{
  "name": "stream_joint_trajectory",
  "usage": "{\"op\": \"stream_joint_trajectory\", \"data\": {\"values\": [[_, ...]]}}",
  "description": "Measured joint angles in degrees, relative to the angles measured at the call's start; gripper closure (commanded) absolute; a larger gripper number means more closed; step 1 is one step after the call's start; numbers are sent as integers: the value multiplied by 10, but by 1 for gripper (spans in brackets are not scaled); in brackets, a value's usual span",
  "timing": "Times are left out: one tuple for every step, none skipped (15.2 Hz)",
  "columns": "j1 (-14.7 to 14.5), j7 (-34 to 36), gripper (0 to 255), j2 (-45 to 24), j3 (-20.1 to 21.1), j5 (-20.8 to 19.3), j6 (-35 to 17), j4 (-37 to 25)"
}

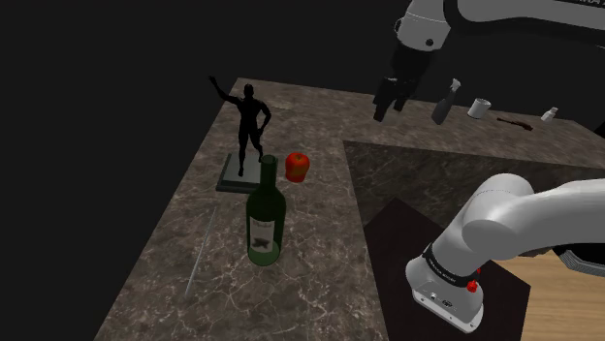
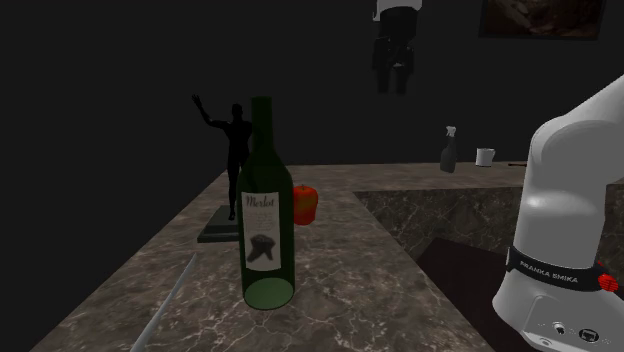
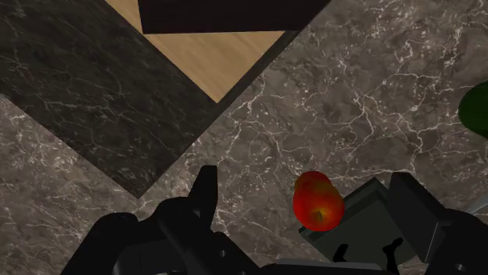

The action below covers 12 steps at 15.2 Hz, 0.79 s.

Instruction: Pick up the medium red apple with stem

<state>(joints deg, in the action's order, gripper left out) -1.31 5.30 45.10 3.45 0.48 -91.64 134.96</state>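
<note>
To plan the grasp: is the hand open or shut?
Open: the hand shows its fingers wide apart in the wrist view, touching nothing.

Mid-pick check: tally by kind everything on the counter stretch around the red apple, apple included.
Red apple: 1
Green wine bottle: 1
Black figure statuette: 1
Thin grey rod: 1
Total: 4

Dark marble counter (image 1: 291,291), wood floor (image 3: 211,58), perhaps framed picture (image 2: 540,18)
</note>
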Motion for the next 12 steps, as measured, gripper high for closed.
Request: {"op": "stream_joint_trajectory", "data": {"values": [[0, 0, 0, 0, 0, 0, 0, 0], [0, 1, 0, -4, 1, 1, -8, 4], [0, 3, 0, -15, 3, 1, -23, 8], [-1, 7, 0, -28, 7, 4, -40, 10], [-2, 12, 0, -42, 12, 6, -56, 11], [-1, 12, 0, -56, 12, 5, -76, 16], [-1, 15, 0, -71, 15, 6, -98, 22], [-1, 19, 0, -90, 19, 7, -116, 19], [-1, 23, 0, -109, 22, 8, -135, 17], [-1, 27, 0, -126, 25, 8, -154, 18], [0, 28, 0, -143, 27, 7, -171, 16], [0, 31, 0, -160, 30, 7, -191, 18]]}}
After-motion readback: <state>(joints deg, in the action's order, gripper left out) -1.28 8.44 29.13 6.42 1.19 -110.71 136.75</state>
